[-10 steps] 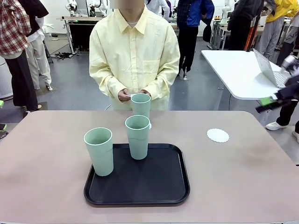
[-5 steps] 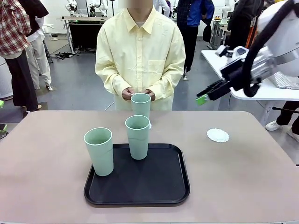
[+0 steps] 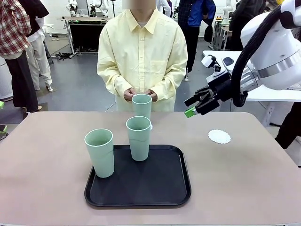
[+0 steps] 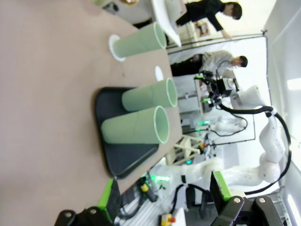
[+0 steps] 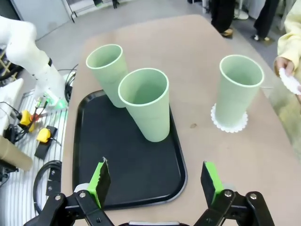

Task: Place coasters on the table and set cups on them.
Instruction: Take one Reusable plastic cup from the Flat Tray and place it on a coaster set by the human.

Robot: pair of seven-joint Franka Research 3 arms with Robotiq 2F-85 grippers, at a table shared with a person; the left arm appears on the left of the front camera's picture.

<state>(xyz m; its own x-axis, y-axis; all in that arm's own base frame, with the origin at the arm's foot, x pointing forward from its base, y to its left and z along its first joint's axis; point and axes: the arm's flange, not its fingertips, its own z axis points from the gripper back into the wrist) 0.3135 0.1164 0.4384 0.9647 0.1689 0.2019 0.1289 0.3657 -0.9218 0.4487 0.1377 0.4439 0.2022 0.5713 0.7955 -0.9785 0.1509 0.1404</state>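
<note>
You had a smooth, matt beige-pink table point(image 3: 244, 188) under the arms. The black tray point(image 3: 162, 190) on it looked like smooth plastic, with a faint sheen along its raised rim. The three mint-green cups point(image 3: 99, 153) were matt and even, plastic by the look of them. The white coaster point(image 3: 219, 136) looked thin and papery, with a lacy edge. The right gripper point(image 3: 189, 107) was dull black with rubbery-looking green pads point(image 5: 100, 178), and the arm's white shell point(image 3: 277, 47) was glossy. The person's yellow shirt point(image 3: 141, 52) was soft woven cloth.
</note>
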